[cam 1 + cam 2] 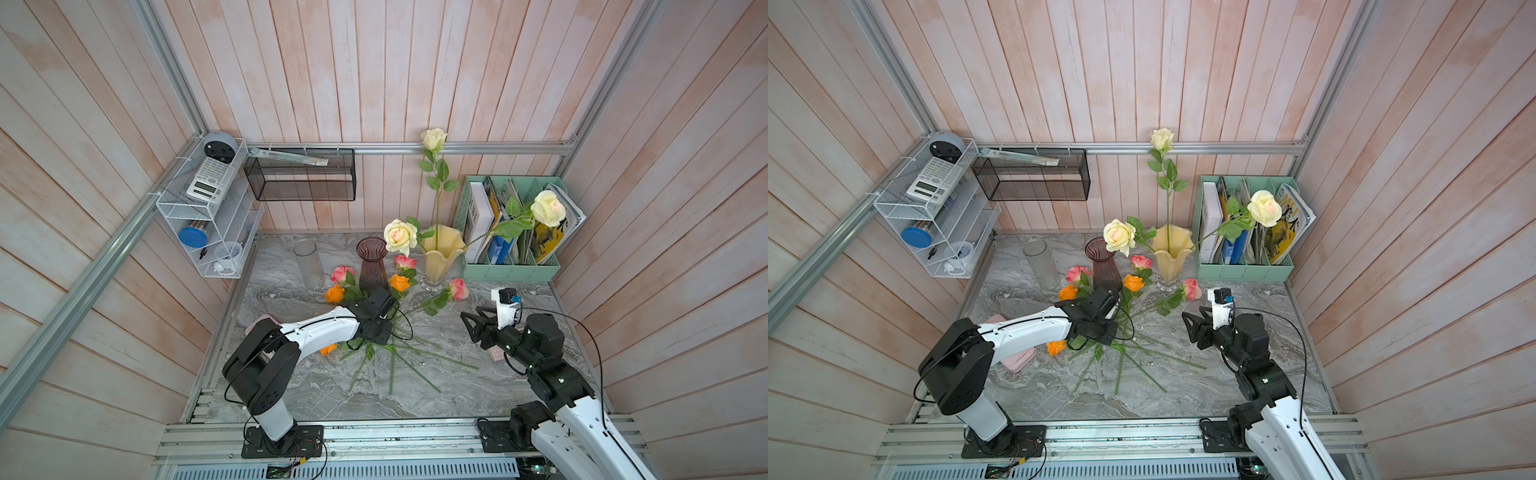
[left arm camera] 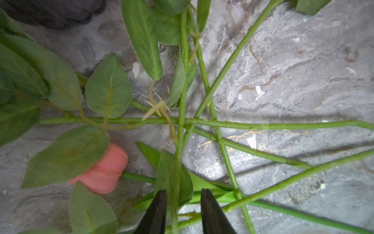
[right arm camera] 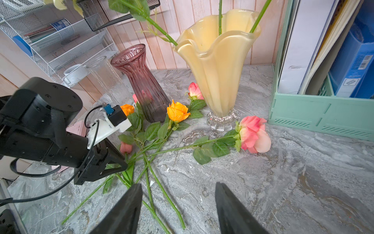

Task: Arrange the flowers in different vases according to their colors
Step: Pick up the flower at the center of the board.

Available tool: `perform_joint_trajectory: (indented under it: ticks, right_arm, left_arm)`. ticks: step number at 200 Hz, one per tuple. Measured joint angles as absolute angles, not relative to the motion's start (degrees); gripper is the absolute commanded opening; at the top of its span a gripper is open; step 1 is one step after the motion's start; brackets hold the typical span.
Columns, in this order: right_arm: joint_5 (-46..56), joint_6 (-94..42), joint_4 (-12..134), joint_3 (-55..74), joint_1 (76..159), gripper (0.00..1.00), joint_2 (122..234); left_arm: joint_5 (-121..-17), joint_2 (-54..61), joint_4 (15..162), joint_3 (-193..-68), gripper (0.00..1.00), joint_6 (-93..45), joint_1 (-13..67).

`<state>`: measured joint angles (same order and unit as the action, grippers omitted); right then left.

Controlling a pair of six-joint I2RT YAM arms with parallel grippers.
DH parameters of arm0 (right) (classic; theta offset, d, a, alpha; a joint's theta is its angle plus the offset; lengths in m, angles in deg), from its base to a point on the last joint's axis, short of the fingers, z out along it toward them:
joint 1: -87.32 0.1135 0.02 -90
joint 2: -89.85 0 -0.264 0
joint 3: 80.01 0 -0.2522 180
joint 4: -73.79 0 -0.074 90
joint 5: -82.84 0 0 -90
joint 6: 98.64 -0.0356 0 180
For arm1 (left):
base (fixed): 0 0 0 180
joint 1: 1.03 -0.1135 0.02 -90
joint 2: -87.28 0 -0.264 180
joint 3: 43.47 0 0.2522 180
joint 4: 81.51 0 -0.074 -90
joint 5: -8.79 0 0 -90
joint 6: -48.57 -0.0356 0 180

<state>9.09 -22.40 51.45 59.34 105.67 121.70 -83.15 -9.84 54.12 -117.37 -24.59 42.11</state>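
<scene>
ribbed purple glass vase; wavy-rimmed yellow vase.

Possibly "MEI" on the magazine in the mint file holder.

Back right, a mint-green plastic file holder is standing on the grey marbled tabletop. It's holding a white binder, a blue folder and a yellow-and-black magazine, all leaning in its slots. On the pale pink wooden plank wall, a black wire-mesh basket is hanging just under the aluminium rail, with a long pale packet lying across its top. In the left corner, a white wire shelf is carrying a white calculator and a round grey-and-black gadget, with a blue round lid and a white cup sitting lower down. A flat pink case is lying on the tabletop's left side.
</scene>
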Motion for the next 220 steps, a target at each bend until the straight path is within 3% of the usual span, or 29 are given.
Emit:
perform_joint_trajectory:
  ticks: [79,220]
  right_arm:
    - [9.2,-22.6,51.5,59.4,106.0,0.63,121.6]
    - [9.4,-22.6,52.3,60.2,106.0,0.63,121.7]
  left_arm:
    - [-84.9,-12.4,54.8,-118.7,0.32,-24.8,41.9]
    - [-84.3,-15.5,57.7,-119.9,0.10,-26.1,40.4]
